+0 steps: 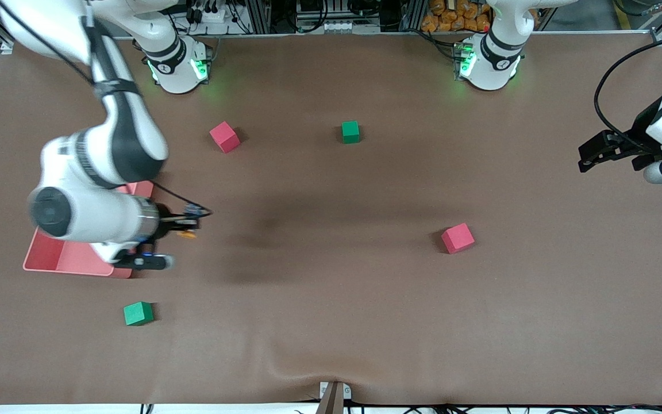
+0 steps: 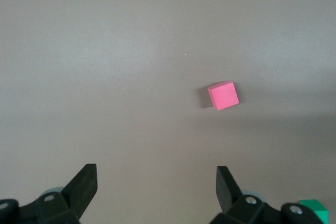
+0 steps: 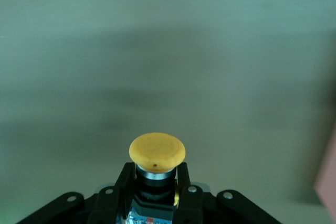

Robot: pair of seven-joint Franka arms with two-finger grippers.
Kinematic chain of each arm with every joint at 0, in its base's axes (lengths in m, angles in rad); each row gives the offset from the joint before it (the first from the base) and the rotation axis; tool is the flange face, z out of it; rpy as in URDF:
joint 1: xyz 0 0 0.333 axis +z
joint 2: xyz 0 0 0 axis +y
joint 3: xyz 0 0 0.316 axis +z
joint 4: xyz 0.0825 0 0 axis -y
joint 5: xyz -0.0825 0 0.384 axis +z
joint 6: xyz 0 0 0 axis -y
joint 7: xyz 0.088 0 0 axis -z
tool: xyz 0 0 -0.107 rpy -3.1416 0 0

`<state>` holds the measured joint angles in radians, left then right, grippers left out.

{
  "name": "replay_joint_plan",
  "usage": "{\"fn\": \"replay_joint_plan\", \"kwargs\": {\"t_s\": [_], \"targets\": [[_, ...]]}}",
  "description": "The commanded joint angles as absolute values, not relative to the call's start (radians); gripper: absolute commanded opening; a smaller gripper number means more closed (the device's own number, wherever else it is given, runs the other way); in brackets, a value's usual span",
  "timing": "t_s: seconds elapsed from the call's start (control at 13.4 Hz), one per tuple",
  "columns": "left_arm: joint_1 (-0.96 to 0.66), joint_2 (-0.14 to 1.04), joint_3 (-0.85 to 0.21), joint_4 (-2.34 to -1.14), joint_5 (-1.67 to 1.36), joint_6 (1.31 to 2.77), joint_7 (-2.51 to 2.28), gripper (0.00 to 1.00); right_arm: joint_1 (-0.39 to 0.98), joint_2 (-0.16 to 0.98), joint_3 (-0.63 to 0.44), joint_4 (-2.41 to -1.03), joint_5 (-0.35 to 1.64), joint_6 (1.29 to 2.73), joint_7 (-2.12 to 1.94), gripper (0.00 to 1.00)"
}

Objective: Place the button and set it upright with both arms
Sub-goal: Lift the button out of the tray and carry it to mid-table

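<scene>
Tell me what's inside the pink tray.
The tray's visible floor looks bare. The right arm covers the rest, so nothing there can be confirmed.

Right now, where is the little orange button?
The button is held up in the air in the right hand, just past the edge of the pink tray at the right arm's end of the table.

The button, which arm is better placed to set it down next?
Right, probably. The right hand is shut on the button beside the pink tray; the left hand waits open and empty, far away.
</scene>
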<state>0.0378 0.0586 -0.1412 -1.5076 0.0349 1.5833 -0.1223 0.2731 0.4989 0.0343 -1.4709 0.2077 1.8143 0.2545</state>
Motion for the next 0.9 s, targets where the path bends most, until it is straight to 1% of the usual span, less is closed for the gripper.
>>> {"fn": "replay_joint_plan", "kwargs": {"t_s": [0.0, 0.15, 0.6, 0.82], "targets": [[0.041, 0.055, -0.147, -1.511, 0.037, 1.572, -0.126, 1.0, 0.429, 0.61, 0.023, -1.375, 0.244, 1.926, 0.398, 0.0], [0.043, 0.058, -0.147, -1.516, 0.037, 1.569, -0.118, 1.0, 0.536, 0.684, 0.023, -1.324, 0.242, 2.009, 0.44, 0.0], [0.044, 0.061, -0.147, -1.514, 0.037, 1.551, -0.107, 1.0, 0.739, 0.833, 0.021, -1.312, 0.236, 2.25, 0.489, 0.0], [0.034, 0.067, -0.149, -1.513, 0.037, 1.551, -0.115, 1.0, 0.784, 0.871, 0.015, -1.305, 0.209, 2.275, 0.511, 0.0]]}}
